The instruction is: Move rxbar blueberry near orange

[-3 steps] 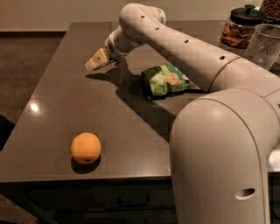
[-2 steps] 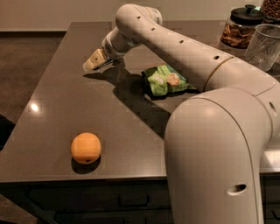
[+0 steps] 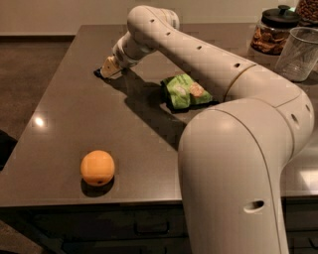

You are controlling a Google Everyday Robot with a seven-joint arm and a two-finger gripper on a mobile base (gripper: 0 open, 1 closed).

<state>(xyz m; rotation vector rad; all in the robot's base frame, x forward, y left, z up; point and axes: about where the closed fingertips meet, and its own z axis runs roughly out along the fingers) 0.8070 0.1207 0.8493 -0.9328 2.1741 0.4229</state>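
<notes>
- One orange (image 3: 97, 167) sits nearest me, close to the front edge of the table (image 3: 64, 114). It has not moved in the last second.
- Next back, the thick near link of the arm (image 3: 238, 163) fills the right side. It now bulks larger and farther left than it did a second ago.
- Beyond it lies the green snack bag (image 3: 186, 92) at mid-table, unmoved and clear of the work.
- Farther still, the gripper (image 3: 108, 67) has crept a little left and down and now rests at the tabletop, on the far left part.
- A dark sliver pokes out under its tip, which I take for the rxbar blueberry (image 3: 97, 73). It lies flat on the table, well apart from the orange.
- I cannot tell whether the gripper is released or has clamped on the bar.
- My reading: the reach is finishing and the grasp is under way. The bar is not yet lifted, and the whole carry to the front of the table remains.
- As for the surface, the tabletop is dark brown and glossy, with a small glare spot left of centre, so a flat wrapper may slide rather than lift.
- At the far right corner stand a glass jar (image 3: 273, 32) with a black lid and a clear plastic cup (image 3: 300, 54).
- Behind the table are a dim brown floor (image 3: 30, 64) and a pale wall (image 3: 64, 15).
</notes>
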